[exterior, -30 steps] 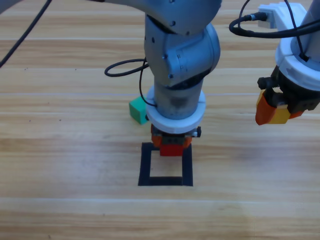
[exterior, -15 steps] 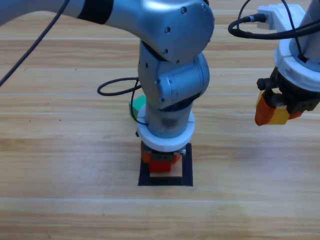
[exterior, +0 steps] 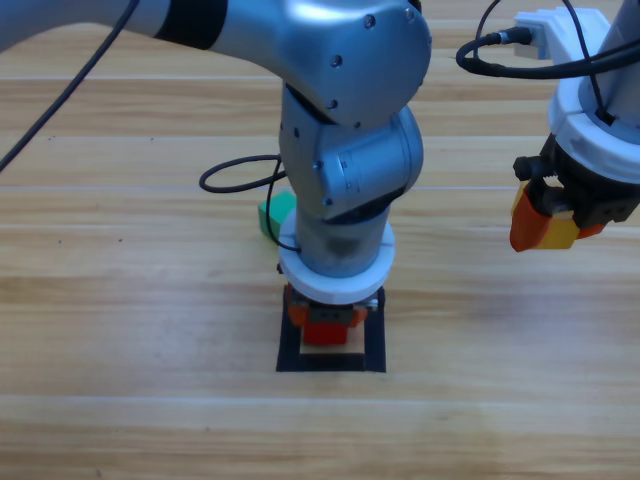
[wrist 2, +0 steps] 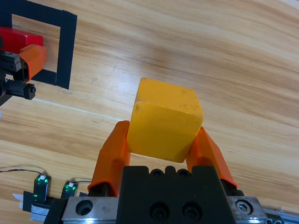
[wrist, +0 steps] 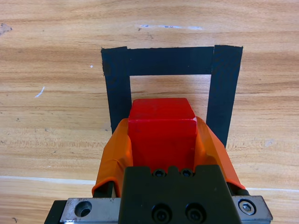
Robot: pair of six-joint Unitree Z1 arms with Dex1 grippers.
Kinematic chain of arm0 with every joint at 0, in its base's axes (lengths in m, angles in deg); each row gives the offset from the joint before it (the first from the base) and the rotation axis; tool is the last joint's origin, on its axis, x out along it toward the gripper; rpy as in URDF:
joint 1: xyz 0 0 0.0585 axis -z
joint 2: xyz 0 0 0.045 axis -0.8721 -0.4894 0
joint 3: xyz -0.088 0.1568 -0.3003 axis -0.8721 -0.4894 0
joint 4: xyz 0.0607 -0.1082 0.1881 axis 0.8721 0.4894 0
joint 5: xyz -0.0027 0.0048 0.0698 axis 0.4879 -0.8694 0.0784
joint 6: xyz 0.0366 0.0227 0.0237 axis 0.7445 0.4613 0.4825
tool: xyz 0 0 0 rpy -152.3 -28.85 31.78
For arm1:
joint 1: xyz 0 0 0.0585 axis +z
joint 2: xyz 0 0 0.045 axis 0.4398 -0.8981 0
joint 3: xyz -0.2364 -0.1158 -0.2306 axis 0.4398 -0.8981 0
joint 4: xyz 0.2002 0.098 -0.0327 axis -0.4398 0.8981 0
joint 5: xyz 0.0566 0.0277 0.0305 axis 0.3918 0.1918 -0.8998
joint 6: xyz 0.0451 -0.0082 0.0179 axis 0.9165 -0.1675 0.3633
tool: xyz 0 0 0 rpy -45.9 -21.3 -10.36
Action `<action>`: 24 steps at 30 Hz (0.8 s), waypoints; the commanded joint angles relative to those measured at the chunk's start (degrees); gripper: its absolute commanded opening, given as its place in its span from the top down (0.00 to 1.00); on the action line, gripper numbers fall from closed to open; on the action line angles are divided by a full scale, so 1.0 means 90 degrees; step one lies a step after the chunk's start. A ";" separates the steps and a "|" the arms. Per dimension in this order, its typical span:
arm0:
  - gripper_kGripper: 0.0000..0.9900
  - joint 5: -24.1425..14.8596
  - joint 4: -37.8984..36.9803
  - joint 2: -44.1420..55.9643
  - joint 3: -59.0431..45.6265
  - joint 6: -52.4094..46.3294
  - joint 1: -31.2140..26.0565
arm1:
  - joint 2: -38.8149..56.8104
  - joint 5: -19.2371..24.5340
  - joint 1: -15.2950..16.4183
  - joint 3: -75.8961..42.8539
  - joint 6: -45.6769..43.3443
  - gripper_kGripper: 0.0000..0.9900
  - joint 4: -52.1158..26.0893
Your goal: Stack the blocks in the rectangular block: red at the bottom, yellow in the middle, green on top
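Left gripper [wrist: 161, 140]: jaws clamped on the red cube [wrist: 161, 128], one orange jaw on each side face; in the high view it sits low over the black tape square [exterior: 374, 345], mostly hidden under the arm's own wrist.

Red cube against square: in the left wrist view the cube's front edge lies inside the hollow centre, between the two side strips and short of the far strip; bare wood shows between cube and far strip. Whether its underside touches the table cannot be told.

Key relation: the cube appears slightly nearer one side strip than the other in the left wrist view, and clear of the right one only; the coming release turns on it being down flat inside the outline, faces square to the tape.

Right gripper [wrist 2: 161, 144]: jaws clamped on the yellow cube [wrist 2: 166, 125], held above the table well to the right of the square [wrist 2: 65, 51]; the cube sits a little tilted between the jaws.

Yellow to red: the square and red cube [wrist 2: 18, 39] lie to the upper left in the right wrist view, so the right arm must travel leftward across the table once the left arm is clear.

Green cube [exterior: 276, 214]: on the table just behind the square, partly hidden by the left arm; nearer the left arm than the right.

Judgement: red is about to be placed; yellow waits its turn; green untouched.
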 commanded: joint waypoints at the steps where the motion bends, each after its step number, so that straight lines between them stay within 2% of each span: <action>1: 1.00 0.0045 -0.0134 0.0058 -0.0079 -0.0053 0.0252 | -0.0492 0.0112 -0.0174 0.0017 -0.0020 0.83 0.0088; 24: 1.00 0.0035 -0.0212 -0.0078 -0.0128 -0.0346 0.0252 | -0.0531 0.0141 -0.0184 0.0037 -0.0020 0.83 0.0088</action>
